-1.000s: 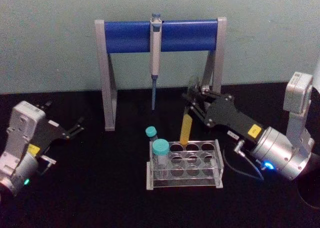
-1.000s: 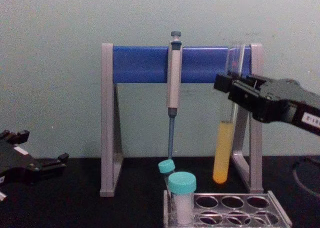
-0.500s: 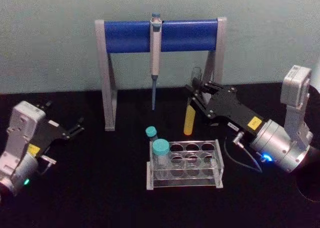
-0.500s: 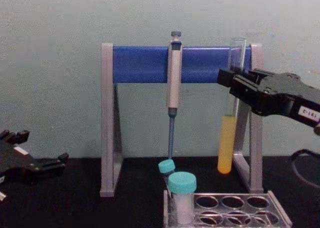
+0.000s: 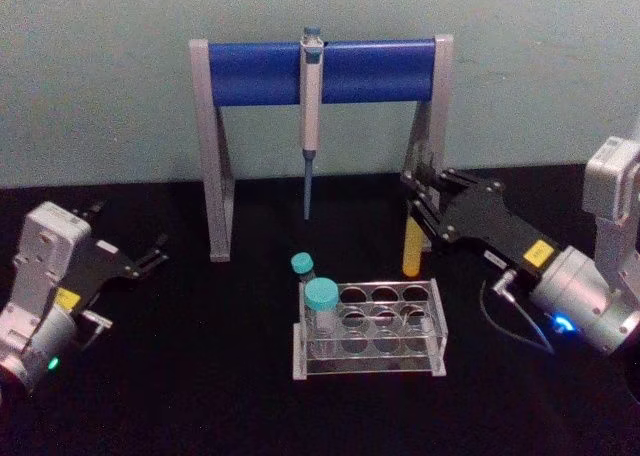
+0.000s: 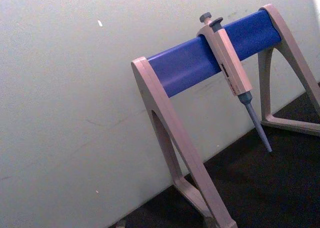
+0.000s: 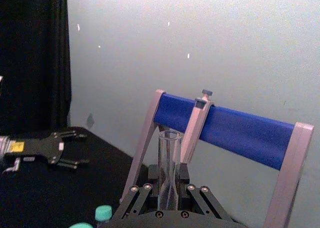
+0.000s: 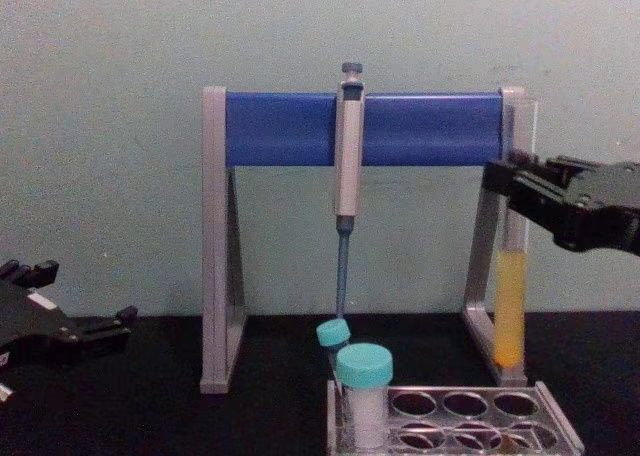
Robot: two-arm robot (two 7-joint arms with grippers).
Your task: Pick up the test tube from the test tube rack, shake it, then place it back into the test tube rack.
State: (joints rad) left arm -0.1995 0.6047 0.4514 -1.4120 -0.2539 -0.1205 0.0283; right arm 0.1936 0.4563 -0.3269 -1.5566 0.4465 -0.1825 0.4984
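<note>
The test tube (image 5: 412, 248) hangs upright in the air, yellow liquid in its lower part, with my right gripper (image 5: 418, 191) shut on its clear upper part. In the chest view the test tube (image 8: 509, 311) hangs just before the stand's right leg, its round bottom a little above the back right end of the test tube rack (image 8: 563, 426), held by the right gripper (image 8: 512, 184). The tube's open mouth (image 7: 169, 136) rises between the right gripper's fingers (image 7: 141, 194). The test tube rack (image 5: 298, 362) stands on the black table. My left gripper (image 5: 130, 234) rests open at the far left.
A grey-and-blue pipette stand (image 5: 320, 71) straddles the back, with a pipette (image 5: 310, 106) hanging from its bar. Two teal-capped tubes, a short wide one (image 5: 322, 306) and a thin one (image 5: 303, 268), sit at the rack's left end. A pale wall closes the back.
My right gripper has carried the test tube to the right, from above the rack's middle toward its right end, and the tube now hangs straighter. The left arm has not moved.
</note>
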